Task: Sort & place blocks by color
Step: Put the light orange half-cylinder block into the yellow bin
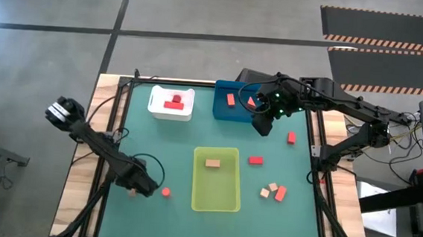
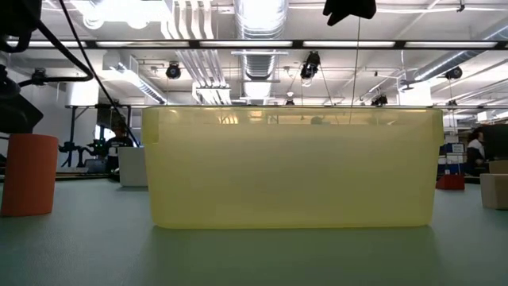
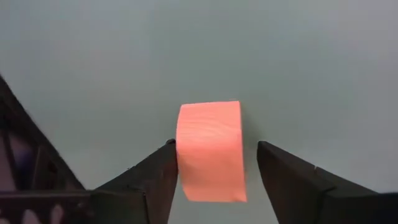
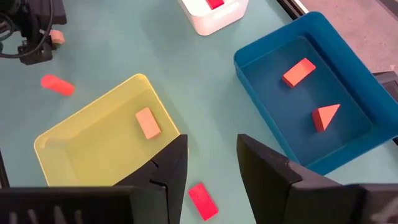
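An orange-red block (image 3: pixel 210 152) stands on end on the green mat (image 1: pixel 180 139) near the table's front left (image 1: pixel 166 192) (image 2: pixel 28 175). My left gripper (image 3: pixel 214 146) (image 1: pixel 153 188) is closing around a pale block beside it. In its wrist view one finger shows on each side of the pale block; in the low view nothing is around the orange-red block. My right gripper (image 4: pixel 211 155) (image 1: pixel 262 126) hangs open and empty, high by the blue bin (image 1: pixel 222 109). Two orange-red blocks (image 4: pixel 299 71) (image 4: pixel 326 116) lie in that bin. The white bin (image 1: pixel 155 102) holds red blocks (image 1: pixel 173 103). The yellow-green bin (image 1: pixel 215 197) holds a tan block (image 1: pixel 212 163).
Loose blocks lie on the mat's right half: red ones (image 1: pixel 255 160) (image 1: pixel 291 137) (image 1: pixel 280 192) and two tan ones (image 1: pixel 268 189). A pale block (image 1: pixel 131 193) lies between the left gripper's fingers. The yellow-green bin fills the middle of the low view (image 2: pixel 294 167).
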Tool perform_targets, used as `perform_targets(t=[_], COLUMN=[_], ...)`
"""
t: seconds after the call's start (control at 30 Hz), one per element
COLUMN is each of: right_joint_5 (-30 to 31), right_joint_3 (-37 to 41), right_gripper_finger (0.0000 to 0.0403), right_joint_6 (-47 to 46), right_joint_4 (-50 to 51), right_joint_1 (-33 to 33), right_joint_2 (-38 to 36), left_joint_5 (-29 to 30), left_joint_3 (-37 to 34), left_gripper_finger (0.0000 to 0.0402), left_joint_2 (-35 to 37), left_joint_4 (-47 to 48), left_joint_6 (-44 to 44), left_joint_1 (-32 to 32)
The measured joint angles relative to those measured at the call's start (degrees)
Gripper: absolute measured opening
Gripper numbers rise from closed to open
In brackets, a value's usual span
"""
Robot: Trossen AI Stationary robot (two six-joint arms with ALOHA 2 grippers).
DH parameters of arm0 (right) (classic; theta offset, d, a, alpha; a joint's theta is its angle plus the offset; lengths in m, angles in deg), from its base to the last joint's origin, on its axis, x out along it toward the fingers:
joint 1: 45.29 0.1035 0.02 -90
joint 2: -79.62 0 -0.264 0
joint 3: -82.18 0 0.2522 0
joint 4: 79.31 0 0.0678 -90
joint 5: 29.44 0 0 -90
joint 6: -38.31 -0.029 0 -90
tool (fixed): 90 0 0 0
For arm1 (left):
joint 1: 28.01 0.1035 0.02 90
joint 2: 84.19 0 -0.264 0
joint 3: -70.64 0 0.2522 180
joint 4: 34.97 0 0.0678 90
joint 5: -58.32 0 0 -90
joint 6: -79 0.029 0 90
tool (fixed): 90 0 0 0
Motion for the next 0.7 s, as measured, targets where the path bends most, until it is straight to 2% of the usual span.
perform_targets(t=[0.23, 0.53, 0.7], right_joint_5=[0.0, 0.0, 0.0], right_joint_3=[0.0, 0.0, 0.0], right_gripper_finger=[0.0123, 0.0123, 0.0117], right_joint_6=[0.0, 0.2, 0.4], right_joint_4=[0.0, -0.2, -2.5], right_joint_1=[0.0, 0.0, 0.0], right_joint_2=[0.0, 0.0, 0.0], left_joint_5=[0.0, 0.0, 0.6], left_joint_3=[0.2, 2.1, 7.4], left_gripper_finger=[0.0123, 0.0122, 0.0122], left_joint_2=[-1.5, 1.1, 4.3], left_joint_4=[-1.3, 0.2, 7.1], left_joint_6=[0.0, 0.0, 0.6], left_joint_1=[-0.2, -0.2, -0.2])
